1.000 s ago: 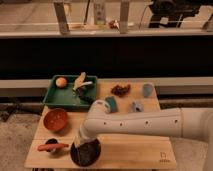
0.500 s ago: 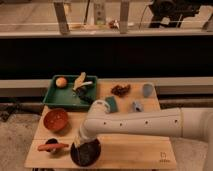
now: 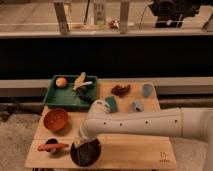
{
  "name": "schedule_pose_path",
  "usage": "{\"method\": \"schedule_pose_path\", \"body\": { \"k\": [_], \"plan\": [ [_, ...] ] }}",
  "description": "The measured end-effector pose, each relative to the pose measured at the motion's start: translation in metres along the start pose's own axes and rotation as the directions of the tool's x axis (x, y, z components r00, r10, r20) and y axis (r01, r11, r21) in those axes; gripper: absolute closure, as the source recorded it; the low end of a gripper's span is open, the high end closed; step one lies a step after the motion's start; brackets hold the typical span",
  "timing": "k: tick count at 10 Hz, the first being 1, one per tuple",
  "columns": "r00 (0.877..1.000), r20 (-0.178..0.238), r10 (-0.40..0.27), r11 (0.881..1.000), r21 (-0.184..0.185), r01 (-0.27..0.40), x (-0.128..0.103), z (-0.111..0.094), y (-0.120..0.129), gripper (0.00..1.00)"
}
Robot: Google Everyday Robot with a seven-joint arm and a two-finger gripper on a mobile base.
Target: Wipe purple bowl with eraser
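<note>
The white arm (image 3: 145, 125) reaches in from the right edge of the view, crosses the middle of the wooden table (image 3: 135, 150) and bends down at its elbow toward the table's front edge. The gripper (image 3: 82, 145) sits at the end of that downward reach, directly over the purple bowl (image 3: 86, 153) and down in or against its dark opening. Whether it holds anything — an eraser included — cannot be made out, since the end of the arm merges with the dark interior of the bowl.

The purple bowl stands at the front edge of the table, left of the middle. Just beside it on the left, near the front left corner, a small dark cup (image 3: 50, 144) has an orange-red stick-like object (image 3: 52, 146) lying across it.

The orange bowl (image 3: 56, 119) sits along the left edge, behind the cup and apart from the purple bowl. At the back left corner is a green tray (image 3: 56, 99) holding an orange (image 3: 61, 81) and a pale, yellowish item (image 3: 81, 82) — its nature is not clear. Along the back edge, right of the tray, lie a dark brown clump (image 3: 120, 90) and a blue-grey cup (image 3: 147, 90). In front of those, a teal block (image 3: 111, 103) shows just behind the arm's elbow, with a small pale-blue object (image 3: 136, 106) to its right.
</note>
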Motion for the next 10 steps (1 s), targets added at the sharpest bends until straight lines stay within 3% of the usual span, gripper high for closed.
{"method": "schedule_pose_path", "body": {
  "k": [10],
  "plan": [
    [1.0,0.0,0.001,1.0,0.0,-0.001,-0.0001,0.0,0.0003,0.99]
  ]
}}
